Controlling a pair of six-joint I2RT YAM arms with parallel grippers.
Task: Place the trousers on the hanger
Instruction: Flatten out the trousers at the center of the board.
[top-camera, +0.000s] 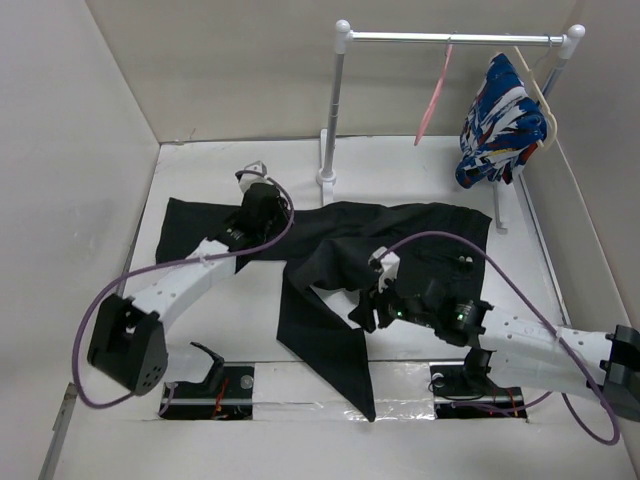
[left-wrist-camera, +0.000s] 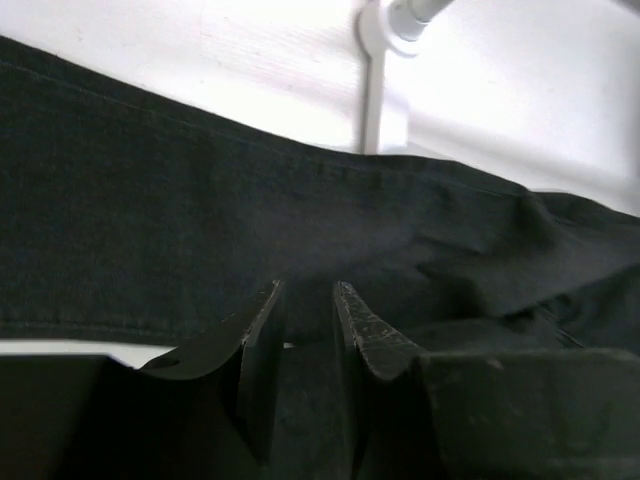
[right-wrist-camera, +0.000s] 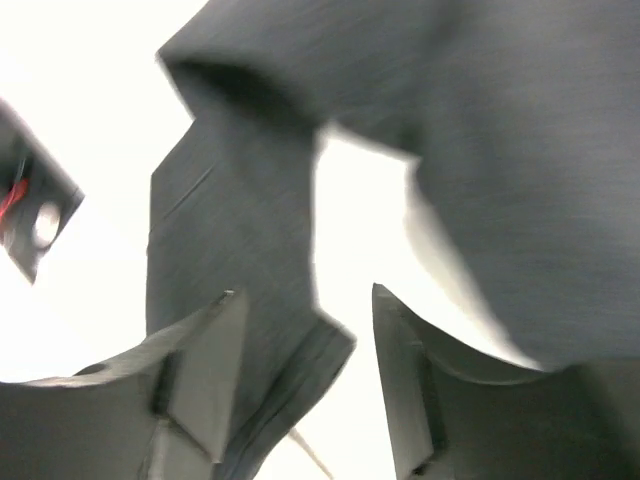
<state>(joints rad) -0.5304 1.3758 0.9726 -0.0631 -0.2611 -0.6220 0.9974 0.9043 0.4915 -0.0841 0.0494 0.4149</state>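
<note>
The black trousers (top-camera: 420, 230) lie spread flat across the white table, one leg reaching left and one running toward the near edge. The pink hanger (top-camera: 436, 90) hangs from the rail at the back. My left gripper (top-camera: 265, 195) hovers over the far edge of the left leg; in the left wrist view the gripper (left-wrist-camera: 307, 290) is nearly closed, with the dark trousers (left-wrist-camera: 200, 200) below the jaws. My right gripper (top-camera: 364, 316) hovers over the middle of the trousers; in the right wrist view the gripper (right-wrist-camera: 305, 295) is open, with a trouser hem corner (right-wrist-camera: 300, 370) under the gap.
A white clothes rail (top-camera: 450, 38) stands at the back, its left post foot (left-wrist-camera: 385, 60) just beyond the left gripper. A cream hanger with a blue, white and red garment (top-camera: 497, 120) hangs at the rail's right end. Walls close in the table on the left, right and back.
</note>
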